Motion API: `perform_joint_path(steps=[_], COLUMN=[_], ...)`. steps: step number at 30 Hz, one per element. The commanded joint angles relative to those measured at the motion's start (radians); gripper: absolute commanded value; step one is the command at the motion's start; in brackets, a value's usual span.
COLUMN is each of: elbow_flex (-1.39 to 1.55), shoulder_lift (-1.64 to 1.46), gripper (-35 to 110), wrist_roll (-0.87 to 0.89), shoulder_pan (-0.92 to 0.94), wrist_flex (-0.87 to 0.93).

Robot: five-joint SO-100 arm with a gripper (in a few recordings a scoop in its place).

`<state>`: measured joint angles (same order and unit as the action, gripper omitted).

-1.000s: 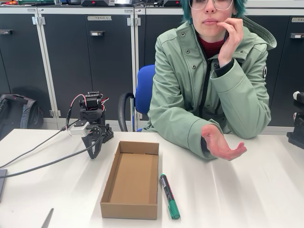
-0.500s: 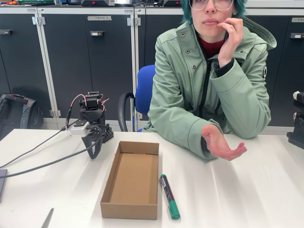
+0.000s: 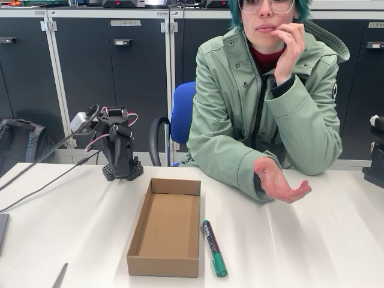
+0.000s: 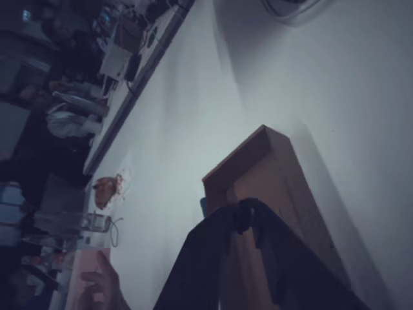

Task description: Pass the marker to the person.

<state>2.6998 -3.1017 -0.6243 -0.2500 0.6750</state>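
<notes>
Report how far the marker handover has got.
Nothing is delivered yet. The marker lies untouched on the table, right of the cardboard box in the fixed view. The pincer holds nothing, its tips together above the box. Left: grasp the marker and carry it to the person's open palm.

**My build**

I am a black arm (image 3: 119, 151) of blocky printed parts, with red and white wires looped at my top, grey cables trailing off, and a pale camera module. My dark fingers (image 4: 213, 258) taper to a tip.
</notes>
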Motion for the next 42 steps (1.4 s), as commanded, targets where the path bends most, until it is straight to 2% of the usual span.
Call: perform_joint_path(steps=[1,6,13,19,24,28,34,42], elbow_flex=[-0.382,-0.707,-1.143,-1.204,-1.223,-1.31,-1.422,-1.508], shoulder_lift=[0.235,0.557,0.966,1.109,1.233,1.374,1.58,1.723], gripper=[-5,-5,-4,-3,-3,-3,-2,-2], wrist_roll=[0.12,0.158,0.1,-0.046,-0.166,-0.199,-0.235,-0.221], shoulder_pan=[-0.055,-0.187,-0.434,-0.575,-0.6,-0.548,-0.479,-0.491], wrist_flex=[-0.029,0.002,0.258,0.4,0.449,0.367,0.133,-0.038])
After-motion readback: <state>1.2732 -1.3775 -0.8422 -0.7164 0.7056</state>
